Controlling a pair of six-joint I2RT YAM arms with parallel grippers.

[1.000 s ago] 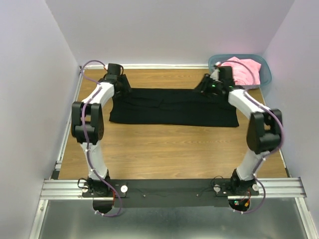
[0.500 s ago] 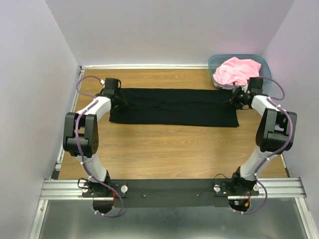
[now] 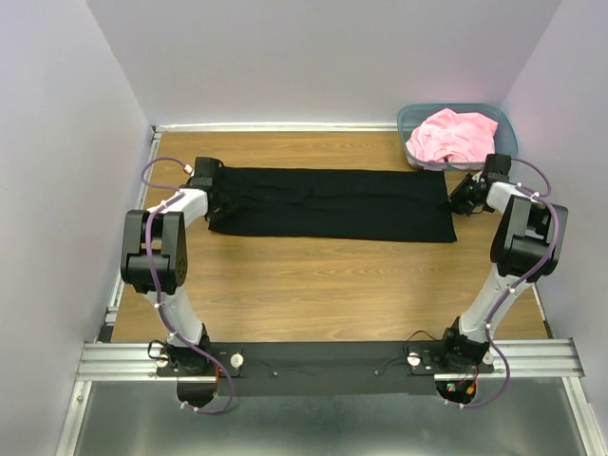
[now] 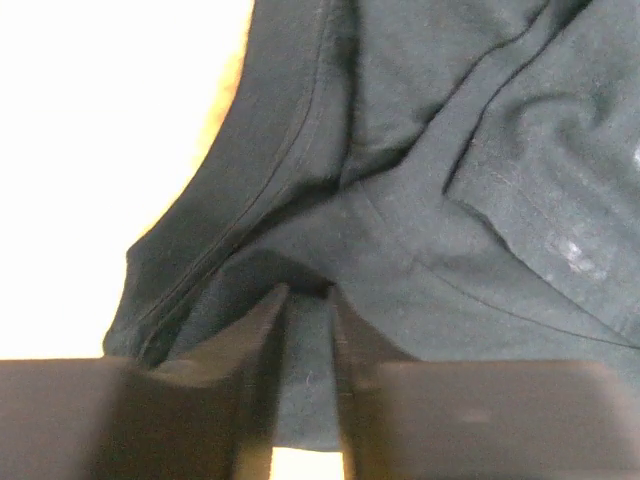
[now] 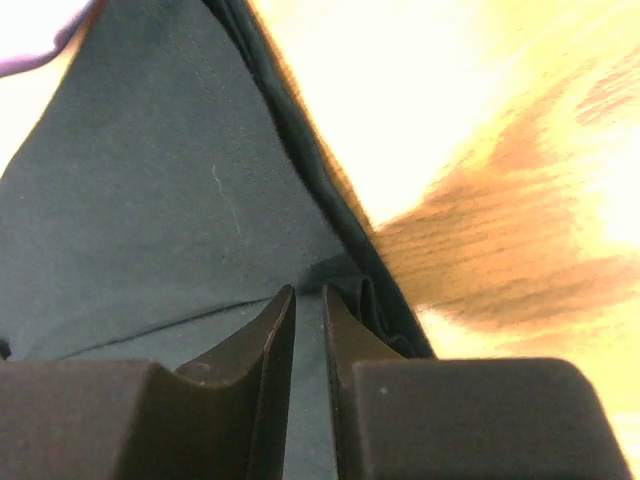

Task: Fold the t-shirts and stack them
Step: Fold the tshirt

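Note:
The black t-shirt [image 3: 332, 204] lies folded into a long strip across the far half of the wooden table. My left gripper [image 3: 215, 193] is low at the strip's left end. In the left wrist view its jaws [image 4: 308, 292] are drawn narrow on a fold of the black cloth [image 4: 450, 150]. My right gripper [image 3: 457, 200] is at the strip's right end. Its jaws [image 5: 308, 290] are slightly open at the hem edge of the black cloth [image 5: 150, 200]. The pink t-shirt [image 3: 454, 136] sits crumpled in the bin.
The teal plastic bin [image 3: 508, 144] stands in the back right corner, just behind my right wrist. Pale walls enclose the table on three sides. Bare wood [image 3: 323, 285] spreads between the shirt and the arm bases.
Both grippers have swung outward from the shirt's back edge to its two ends and dropped low. Their jaws have narrowed onto the black cloth.

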